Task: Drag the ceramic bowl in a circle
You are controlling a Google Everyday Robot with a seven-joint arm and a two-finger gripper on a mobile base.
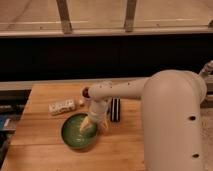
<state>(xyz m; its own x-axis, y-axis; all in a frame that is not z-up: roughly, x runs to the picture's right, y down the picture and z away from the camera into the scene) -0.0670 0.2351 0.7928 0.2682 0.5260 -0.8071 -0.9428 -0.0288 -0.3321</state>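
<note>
Your glossy green round ceramic bowl (pixel 73 134) sits toward the front of the wooden table (pixel 40 150), left of centre. All that shows inside it is the gripper (pixel 90 126), its pale yellowish tip dipped in at the bowl's right side near the rim; can't tell if it's open, closed or gripping anything. Count: one bowl, one white rectangular packet (pixel 62 106) behind-left of it, one small white object (pixel 81 102) just beside the packet, one dark ribbed block (pixel 115 109) right of the wrist. Your white arm (pixel 125 89) reaches in horizontally from the right, then drops near vertical at the wrist into the bowl.
</note>
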